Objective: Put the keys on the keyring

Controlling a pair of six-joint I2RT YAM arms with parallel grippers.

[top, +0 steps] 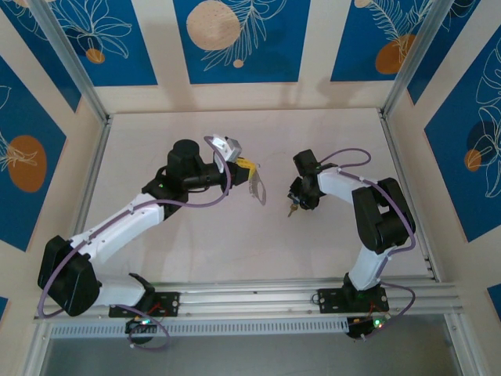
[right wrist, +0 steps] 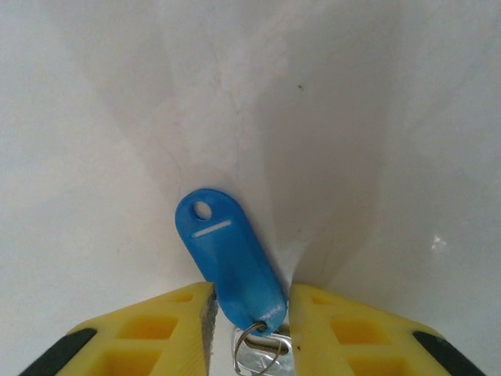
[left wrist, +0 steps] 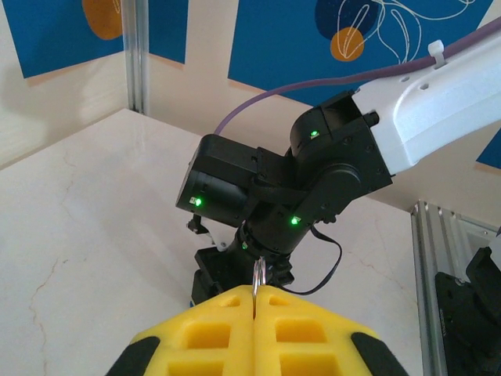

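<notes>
The left claw (left wrist: pixel 255 304) pinches the keyring (left wrist: pixel 257 272). The right claw (right wrist: pixel 250 305) is spread around the key (right wrist: pixel 227 251). They are not joined yet.

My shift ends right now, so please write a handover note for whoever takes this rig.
Left claw: shut on the keyring, apparently holding it off the table near the middle.
Right claw: low over the table, fingers on either side of the key at its blue head; a firm grip cannot be confirmed.
Done: keyring is gripped.
Left: secure and lift the key, bring it across, thread it onto the keyring.
</notes>
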